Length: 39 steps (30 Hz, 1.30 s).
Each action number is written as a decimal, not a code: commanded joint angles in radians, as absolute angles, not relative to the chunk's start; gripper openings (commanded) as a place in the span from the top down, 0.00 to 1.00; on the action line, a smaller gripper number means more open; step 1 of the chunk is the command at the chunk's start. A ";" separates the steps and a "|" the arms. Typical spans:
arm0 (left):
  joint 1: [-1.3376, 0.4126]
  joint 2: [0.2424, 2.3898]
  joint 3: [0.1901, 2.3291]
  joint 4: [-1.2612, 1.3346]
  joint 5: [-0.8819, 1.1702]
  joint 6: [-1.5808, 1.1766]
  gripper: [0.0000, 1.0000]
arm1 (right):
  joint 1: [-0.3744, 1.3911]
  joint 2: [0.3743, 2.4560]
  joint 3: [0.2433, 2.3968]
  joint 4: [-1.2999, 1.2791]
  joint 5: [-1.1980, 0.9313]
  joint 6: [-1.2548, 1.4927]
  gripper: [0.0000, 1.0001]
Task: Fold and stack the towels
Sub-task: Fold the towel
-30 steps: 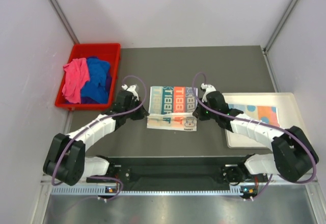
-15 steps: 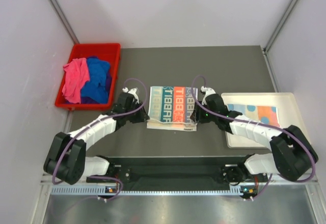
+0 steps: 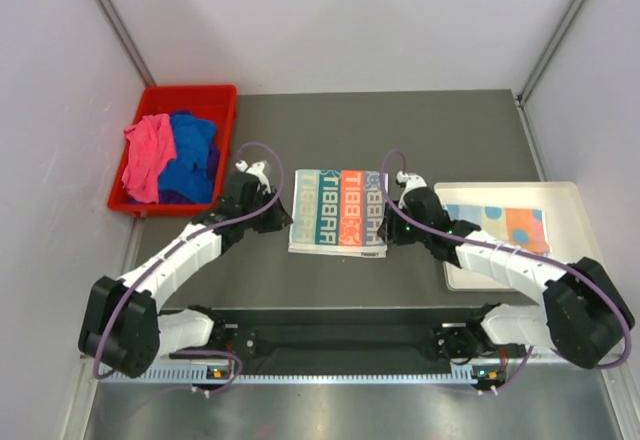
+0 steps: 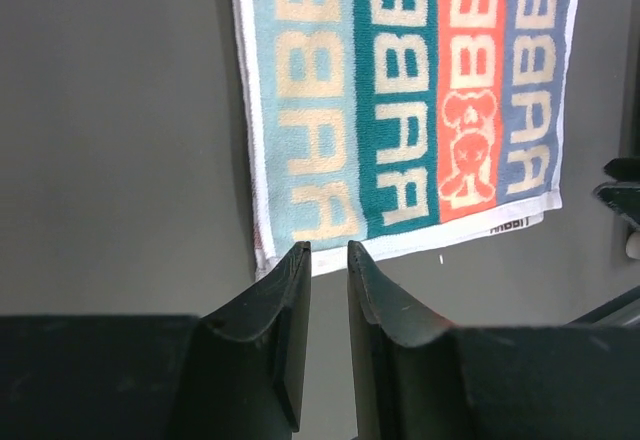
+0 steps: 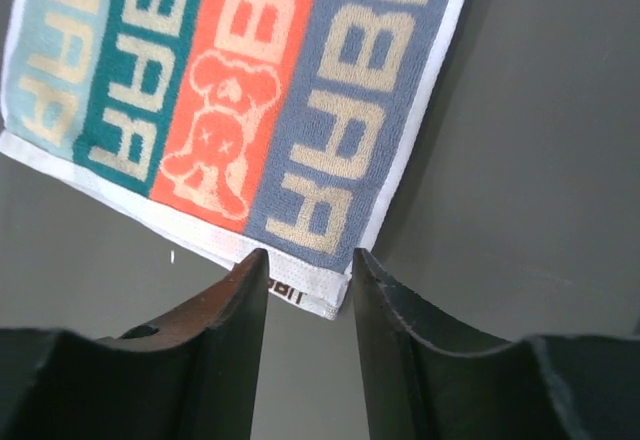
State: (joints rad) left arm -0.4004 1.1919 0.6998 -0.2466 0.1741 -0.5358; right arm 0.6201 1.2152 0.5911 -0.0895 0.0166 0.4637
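Note:
A folded towel with light blue, teal, orange and slate blue stripes and cream lettering (image 3: 338,212) lies flat in the middle of the table. It also shows in the left wrist view (image 4: 400,110) and the right wrist view (image 5: 250,90). My left gripper (image 3: 272,216) hovers at the towel's near left corner, its jaws (image 4: 328,250) slightly apart with nothing between them. My right gripper (image 3: 386,226) hovers at the near right corner, open and empty (image 5: 310,258). A pink towel (image 3: 148,155) and a royal blue towel (image 3: 195,155) lie bunched in the red bin. A light blue patterned towel (image 3: 505,222) lies folded on the white tray.
The red plastic bin (image 3: 226,100) stands at the back left. The white flat tray (image 3: 560,192) sits at the right. Grey walls close in the table on three sides.
The towel's near edge, lifted and doubled over a second ago, now lies flat. Both grippers have let go of it and drawn slightly outward.

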 commanded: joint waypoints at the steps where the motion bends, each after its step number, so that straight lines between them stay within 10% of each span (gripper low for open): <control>1: -0.416 1.242 0.715 -0.192 0.221 -0.560 0.74 | 0.663 1.249 0.627 -0.086 0.054 0.495 0.62; 39: -0.474 1.341 0.588 -0.275 0.008 -0.673 0.83 | 0.767 1.246 0.496 -0.117 0.118 0.569 0.91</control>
State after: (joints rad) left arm -0.4713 1.3746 0.6128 -0.2169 0.0452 -0.6609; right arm 0.7464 1.2766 0.5152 -0.1139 0.1062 0.5552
